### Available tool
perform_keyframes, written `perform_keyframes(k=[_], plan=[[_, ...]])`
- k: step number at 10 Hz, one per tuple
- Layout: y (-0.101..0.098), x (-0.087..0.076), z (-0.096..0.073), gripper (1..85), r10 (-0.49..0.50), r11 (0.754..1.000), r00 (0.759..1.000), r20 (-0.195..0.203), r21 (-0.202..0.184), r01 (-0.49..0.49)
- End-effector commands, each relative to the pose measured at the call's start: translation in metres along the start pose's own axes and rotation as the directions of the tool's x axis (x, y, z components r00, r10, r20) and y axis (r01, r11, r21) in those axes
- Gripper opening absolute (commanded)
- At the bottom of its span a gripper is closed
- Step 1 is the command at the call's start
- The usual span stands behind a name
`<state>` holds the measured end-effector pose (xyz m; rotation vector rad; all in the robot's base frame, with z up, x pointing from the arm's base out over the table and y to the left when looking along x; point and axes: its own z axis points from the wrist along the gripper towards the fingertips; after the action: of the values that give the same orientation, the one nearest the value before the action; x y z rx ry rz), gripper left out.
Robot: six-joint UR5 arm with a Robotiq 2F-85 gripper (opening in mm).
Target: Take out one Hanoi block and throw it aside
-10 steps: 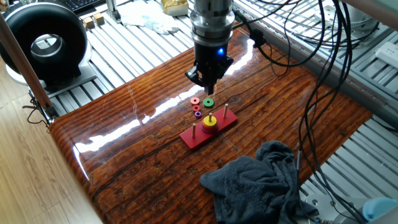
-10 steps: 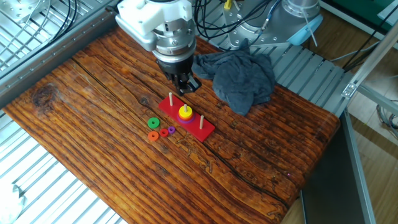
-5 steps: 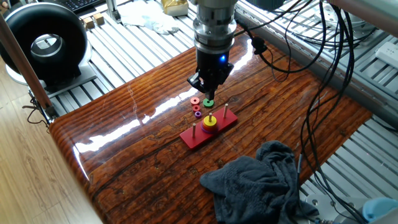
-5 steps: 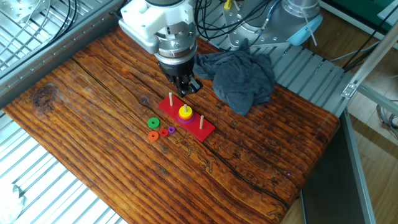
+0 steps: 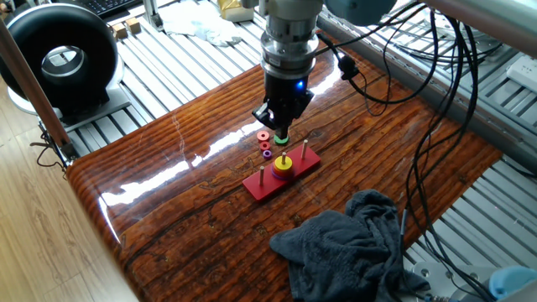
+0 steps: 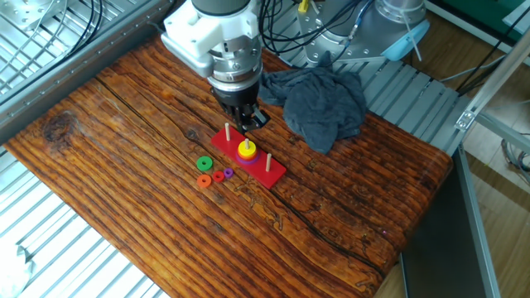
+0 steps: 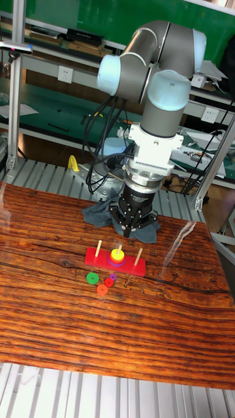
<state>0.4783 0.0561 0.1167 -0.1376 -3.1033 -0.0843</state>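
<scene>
Hanoi block (image 6: 246, 149), flat on middle peg, hole upward

Hanoi block (image 6: 246, 149) on middle peg; claw (image 6: 246, 127) above.

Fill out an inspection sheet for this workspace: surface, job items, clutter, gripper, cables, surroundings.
Surface: glossy dark wooden table, glare streaks in one fixed view.
Job items: red peg base with three pegs; yellow Hanoi block on the middle peg, over a purple ring.
Clutter: green ring, orange-red ring, a small red ring and a small purple ring lie loose on the table beside the base; grey cloth bunched near one edge.
Gripper: gripper points down above the base, holding nothing; finger gap unclear.
Cables: black cables hang from the arm, off the table.
Surroundings: black round device on a metal slatted frame; green wall behind.
</scene>
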Motion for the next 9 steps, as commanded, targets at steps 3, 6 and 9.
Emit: perform_keyframes(k=[3, 6, 9], plan=[[-0.001, 0.005, 0.004, 29.3, -0.032, 0.999, 0.999, -0.016, -0.003, 0.032], [0.000, 0.008, 0.008, 29.3, -0.036, 0.999, 0.999, -0.013, -0.004, 0.036], [0.003, 0.008, 0.014, 35.0, -0.049, 0.999, 0.999, 0.003, -0.017, 0.049]])
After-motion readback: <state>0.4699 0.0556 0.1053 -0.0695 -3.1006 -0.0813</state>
